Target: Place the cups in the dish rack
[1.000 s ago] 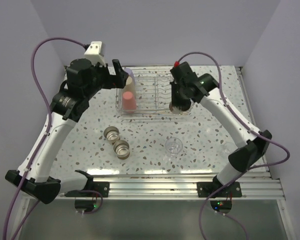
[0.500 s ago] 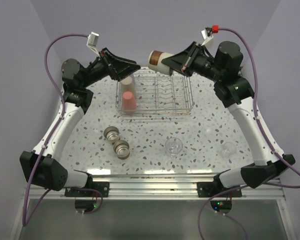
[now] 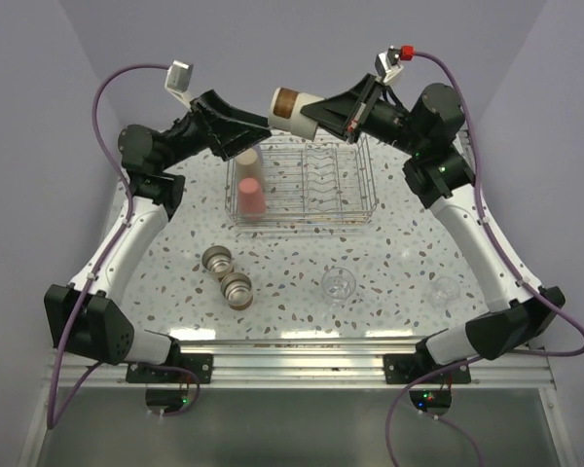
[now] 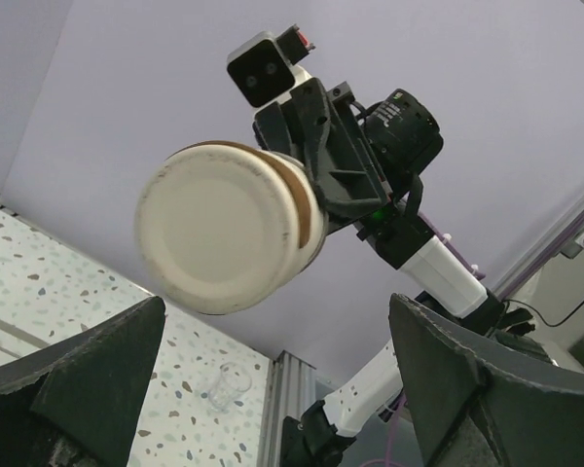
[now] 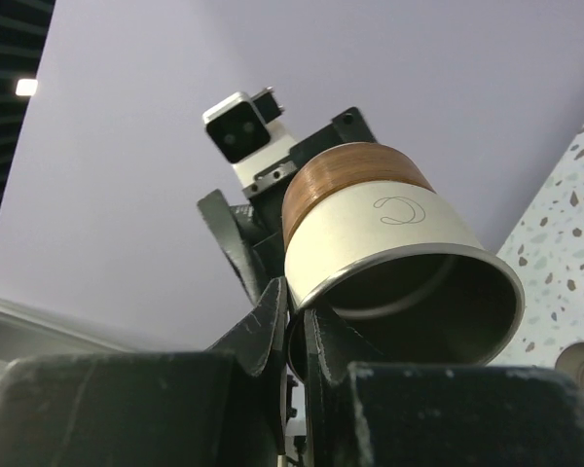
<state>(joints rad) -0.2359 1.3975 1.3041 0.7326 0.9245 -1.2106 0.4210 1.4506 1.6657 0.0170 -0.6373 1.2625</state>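
High above the dish rack [image 3: 311, 190], my right gripper [image 3: 318, 115] is shut on the rim wall of a cream cup with a brown band [image 3: 290, 104], held sideways. The pinch shows in the right wrist view, gripper [image 5: 297, 316] on cup [image 5: 370, 233]. My left gripper [image 3: 258, 131] stands open just left of the cup. The cup's base [image 4: 219, 229] faces it without touching, above the gap of the left gripper [image 4: 273, 321]. A pink-red cup [image 3: 251, 197] and a tan cup [image 3: 246, 157] sit in the rack's left end. Two metal cups [image 3: 217, 260] [image 3: 237, 289] stand on the table.
One clear cup [image 3: 339, 283] stands on the speckled table in front of the rack, another [image 3: 445, 289] to its right, also visible as a clear cup [image 4: 224, 384]. Both arms arch over the rack. The aluminium rail [image 3: 302, 360] runs along the near edge.
The right gripper lifted the cream cup from the rack's right end high into the air and carried it left. The left gripper rose from the rack's left end toward it.
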